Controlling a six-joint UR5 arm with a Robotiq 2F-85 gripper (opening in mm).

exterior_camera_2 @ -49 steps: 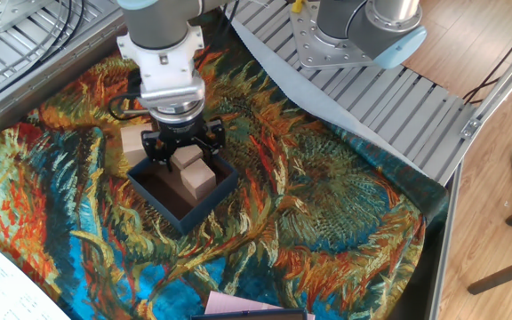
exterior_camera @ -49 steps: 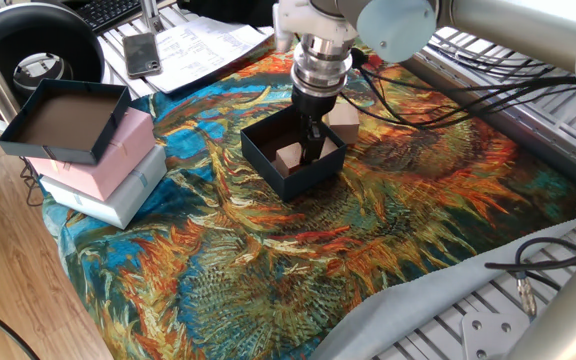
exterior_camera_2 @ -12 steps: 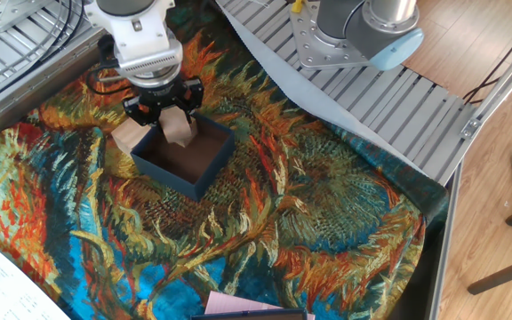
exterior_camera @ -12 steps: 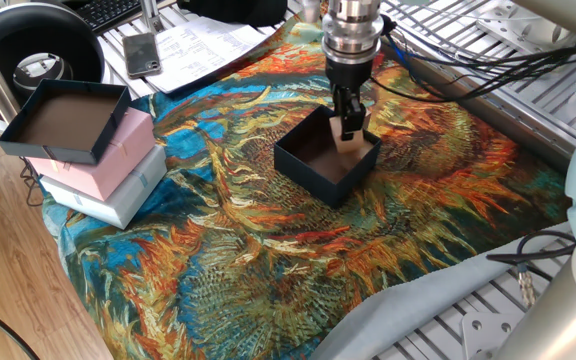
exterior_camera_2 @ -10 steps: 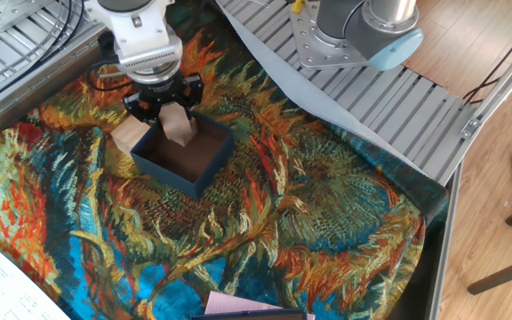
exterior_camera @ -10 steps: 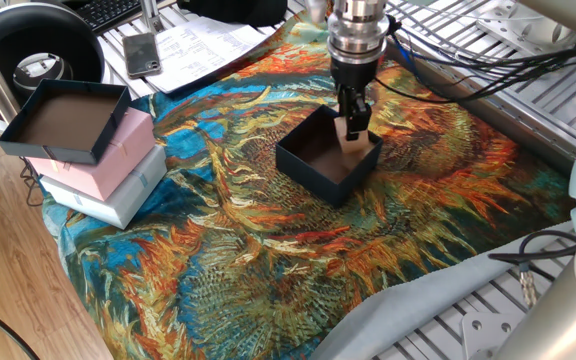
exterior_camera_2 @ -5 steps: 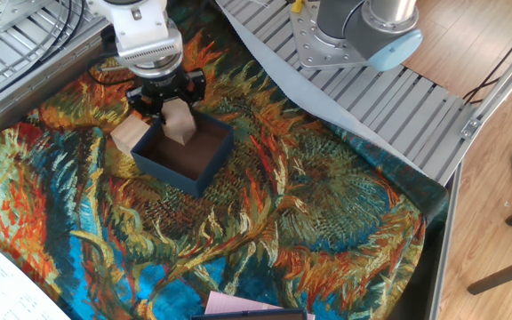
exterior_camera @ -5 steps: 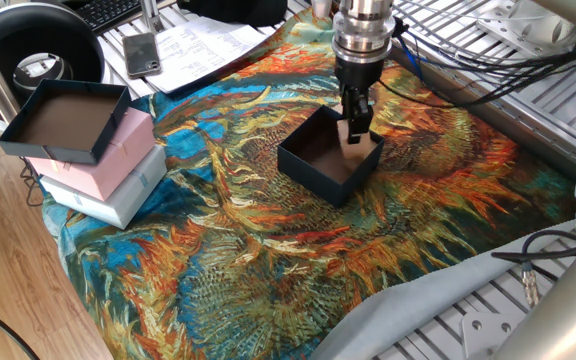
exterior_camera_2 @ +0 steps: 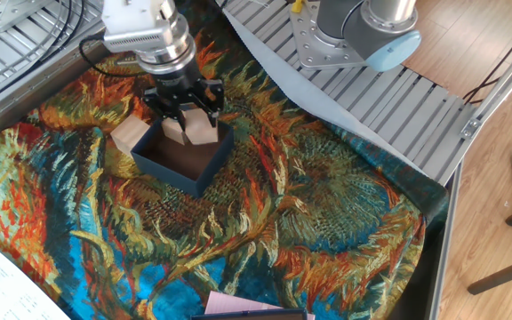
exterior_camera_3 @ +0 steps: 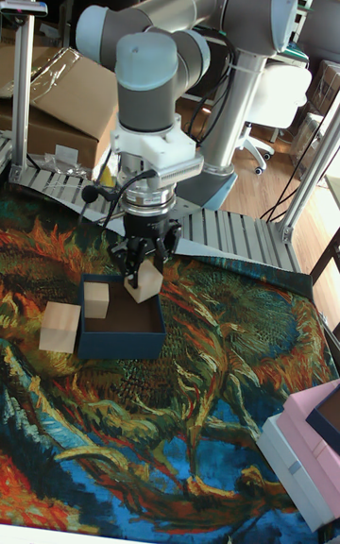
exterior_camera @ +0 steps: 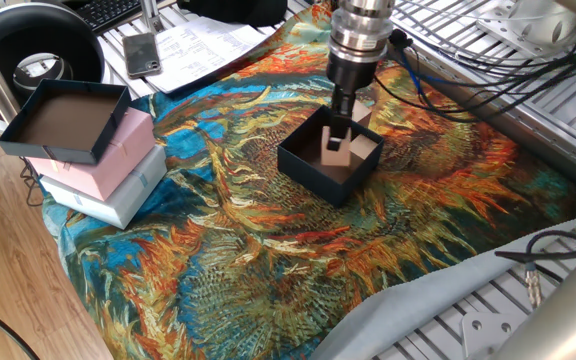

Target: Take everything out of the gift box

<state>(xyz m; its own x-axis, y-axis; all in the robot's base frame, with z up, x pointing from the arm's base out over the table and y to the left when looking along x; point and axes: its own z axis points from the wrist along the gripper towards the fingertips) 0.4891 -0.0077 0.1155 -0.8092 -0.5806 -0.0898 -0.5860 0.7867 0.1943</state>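
The gift box (exterior_camera: 318, 172) (exterior_camera_2: 178, 169) (exterior_camera_3: 121, 336) is a small dark navy box on the patterned cloth. My gripper (exterior_camera: 339, 135) (exterior_camera_2: 192, 117) (exterior_camera_3: 143, 268) hangs over its far wall, shut on a pale wooden cube (exterior_camera_3: 144, 287) (exterior_camera_2: 204, 133) (exterior_camera: 336, 153). That cube is tilted and sits at rim height. A second cube (exterior_camera_3: 95, 299) (exterior_camera_2: 174, 132) rests inside the box in a corner. A third cube (exterior_camera_3: 59, 327) (exterior_camera_2: 131, 134) lies on the cloth just outside the box wall.
At the cloth's edge a dark lid (exterior_camera: 63, 120) with a brown inside lies on a pink box (exterior_camera: 113, 155), which is stacked on a white box (exterior_camera: 118, 195). A phone (exterior_camera: 141, 52) and papers lie beyond. Cables trail behind the arm.
My gripper has shifted sideways along the box's far wall with the cube in it. A second cube inside the box is still there. The box has stayed put.
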